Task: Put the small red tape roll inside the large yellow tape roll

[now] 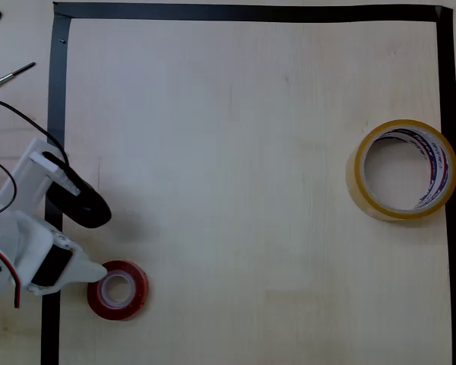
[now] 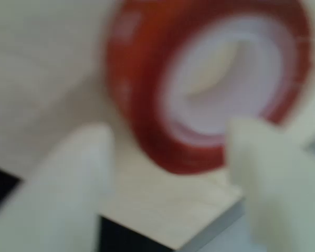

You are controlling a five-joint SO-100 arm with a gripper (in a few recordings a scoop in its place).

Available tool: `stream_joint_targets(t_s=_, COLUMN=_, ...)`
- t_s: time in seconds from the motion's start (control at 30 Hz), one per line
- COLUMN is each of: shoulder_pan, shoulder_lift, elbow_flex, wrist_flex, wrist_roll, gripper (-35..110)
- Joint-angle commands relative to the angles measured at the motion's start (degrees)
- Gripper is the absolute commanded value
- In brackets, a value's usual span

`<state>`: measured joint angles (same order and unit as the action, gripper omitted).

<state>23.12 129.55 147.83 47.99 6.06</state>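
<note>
While the small red tape roll (image 1: 118,290) lies flat at the surface's (image 1: 235,167) lower left, the gripper (image 2: 168,157) sits spread just beside it, grasping nothing. The step appears to be the approach. Next: close on its rim, then carry it to the large yellow tape roll (image 1: 402,169), well apart at right.

In the overhead view the table (image 1: 243,190) carries a tape border (image 1: 251,12) along its top, left and right sides. The small tape roll (image 1: 118,289) lies flat in the lower left, just inside the left strip. The large tape roll (image 1: 402,169) lies flat far to the right, touching the right strip, well apart from the small one. The arm (image 1: 26,236) sits at the left edge across the left strip, its gripper (image 1: 91,243) just left of the small roll. In the wrist view the small roll (image 2: 147,94) lies just beyond the two fingers (image 2: 68,178).
</note>
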Motion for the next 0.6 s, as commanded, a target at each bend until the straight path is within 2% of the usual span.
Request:
stream_joint_targets(t_s=0.0, shoulder_pan=1.05, shoulder_lift=2.72, elbow_flex=1.23, wrist_flex=-0.35, wrist_roll=1.23, gripper=11)
stream_joint_targets(t_s=0.57, shoulder_pan=2.99, shoulder_lift=-3.43, elbow_flex=0.53, wrist_flex=-3.34, wrist_roll=1.23, gripper=16)
